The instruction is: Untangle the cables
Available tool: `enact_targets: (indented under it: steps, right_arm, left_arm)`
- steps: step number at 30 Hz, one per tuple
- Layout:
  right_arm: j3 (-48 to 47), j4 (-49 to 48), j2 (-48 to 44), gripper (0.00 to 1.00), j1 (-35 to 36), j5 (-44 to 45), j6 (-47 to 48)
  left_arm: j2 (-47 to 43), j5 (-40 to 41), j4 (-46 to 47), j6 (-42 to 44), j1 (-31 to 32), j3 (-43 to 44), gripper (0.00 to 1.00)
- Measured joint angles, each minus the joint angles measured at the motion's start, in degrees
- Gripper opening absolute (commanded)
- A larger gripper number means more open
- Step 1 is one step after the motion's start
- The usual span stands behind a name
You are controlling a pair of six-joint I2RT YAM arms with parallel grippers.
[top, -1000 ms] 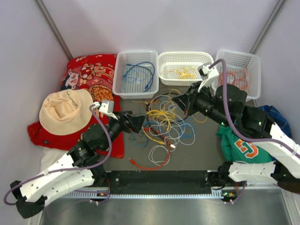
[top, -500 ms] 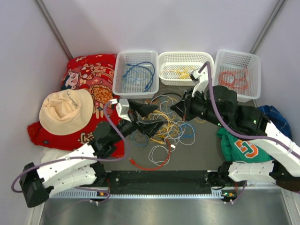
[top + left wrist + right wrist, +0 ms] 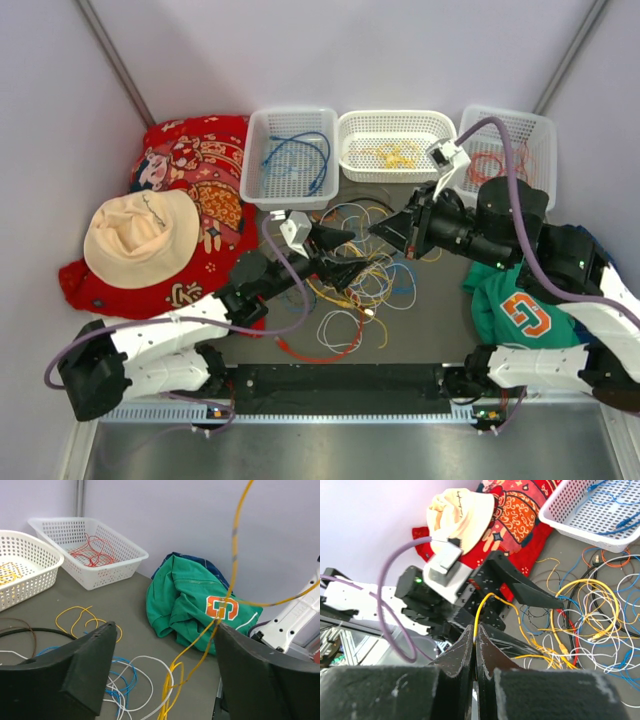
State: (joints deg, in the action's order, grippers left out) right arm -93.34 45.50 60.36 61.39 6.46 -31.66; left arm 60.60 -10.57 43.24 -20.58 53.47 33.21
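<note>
The cables (image 3: 352,278) lie in a tangled heap of yellow, white, blue, red and black loops mid-table. My right gripper (image 3: 378,228) hovers over the heap's upper right, shut (image 3: 475,630) on a yellow cable (image 3: 481,605) that rises in a slack curve from the pile. My left gripper (image 3: 348,258) reaches well above the heap from the left with its jaws open (image 3: 165,626). The lifted yellow cable (image 3: 234,555) passes up between those jaws, close to the right fingertip (image 3: 222,630). White and blue loops (image 3: 125,672) lie below on the table.
Three white baskets line the back: one with blue cables (image 3: 290,160), one with yellow (image 3: 395,148), one with red (image 3: 508,160). A red patterned cloth (image 3: 195,160) and cream hat (image 3: 140,235) sit left. A green shirt (image 3: 515,312) lies right.
The left arm has swung right above the heap and its jaws have narrowed a little. The right gripper, still shut on the yellow cable, has shifted slightly toward the front.
</note>
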Motion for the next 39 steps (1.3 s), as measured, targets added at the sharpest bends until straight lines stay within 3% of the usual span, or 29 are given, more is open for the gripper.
enact_targets:
  steps: [12,13,19,23,24,29,33,34,36,37,39]
  right_arm:
    - [-1.73,0.96,-2.03,0.0,0.0,-0.13,-0.09]
    - [-1.73,1.01,-2.08,0.0,0.0,-0.13,-0.09]
    - [-1.73,0.98,-2.08,0.0,0.02,-0.15,-0.09]
    - [-5.16,2.29,-0.79,0.0,0.0,-0.15,0.15]
    - [-6.99,2.84,-0.07,0.0,0.0,-0.13,0.39]
    - [-19.5,4.57,4.09,0.0,0.0,0.33,2.16]
    - [-27.08,5.49,5.55,0.0,0.0,2.51,4.31]
    - [-28.0,5.46,5.55,0.0,0.0,3.21,4.79]
    - [-28.65,5.27,5.31,0.0,0.0,5.35,6.1]
    - [-28.59,5.25,4.98,0.0,0.0,6.23,6.38]
    - [-28.17,4.92,4.57,0.0,0.0,8.24,7.13]
  left_arm:
    - [-0.09,-0.59,-1.6,-0.61,0.0,-4.02,0.95]
    - [-0.17,-1.01,-1.77,-0.7,0.0,-4.72,0.99]
    - [1.49,-1.66,-3.37,-0.79,0.0,-6.75,0.97]
    - [6.69,-1.57,-3.45,-0.81,0.0,-6.51,0.82]
    - [8.79,-1.6,-3.54,-0.76,0.02,-6.19,0.72]
    - [15.56,-2.36,-4.87,-1.01,0.11,-4.87,0.57]
    - [16.44,-2.27,-6.4,-2.05,0.15,-4.83,0.33]
    - [16.41,-2.1,-6.73,-2.21,0.15,-4.83,0.18]
    - [16.13,-1.66,-8.15,-2.54,0.15,-4.83,0.08]
    - [15.85,-1.42,-8.74,-2.6,0.15,-4.85,0.1]
    - [14.36,-0.35,-10.12,-2.73,0.2,-4.92,0.33]
